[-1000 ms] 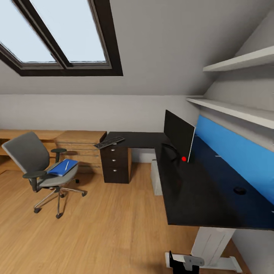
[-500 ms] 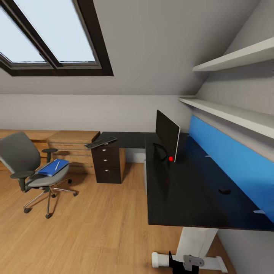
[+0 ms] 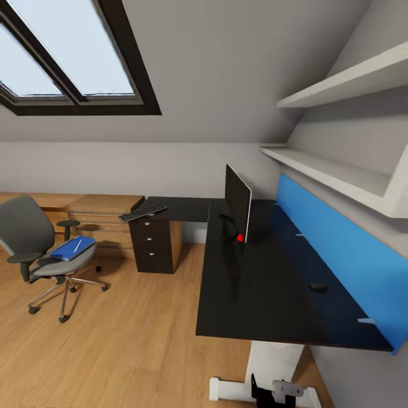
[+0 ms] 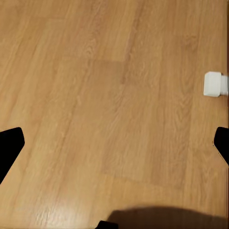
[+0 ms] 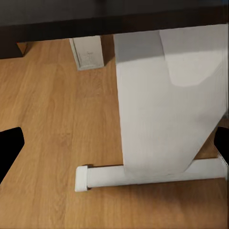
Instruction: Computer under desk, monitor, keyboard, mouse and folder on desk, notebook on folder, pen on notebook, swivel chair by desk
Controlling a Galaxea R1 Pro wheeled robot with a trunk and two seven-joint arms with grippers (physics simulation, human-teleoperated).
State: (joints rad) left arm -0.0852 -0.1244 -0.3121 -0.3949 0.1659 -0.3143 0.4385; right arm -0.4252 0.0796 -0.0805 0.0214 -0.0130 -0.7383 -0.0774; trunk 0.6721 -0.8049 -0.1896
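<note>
Head: folder (image 3: 72, 249) on swivel chair (image 3: 34, 249); right wrist: computer (image 5: 88, 52).

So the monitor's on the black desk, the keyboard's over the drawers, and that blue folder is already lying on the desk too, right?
Not quite. The head view shows the blue folder lying on the swivel chair's seat, not on the desk. The rest holds: the monitor stands on the desk and the keyboard lies above the drawers.

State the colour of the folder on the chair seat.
Bright blue; the folder shows best in the head view.
</note>
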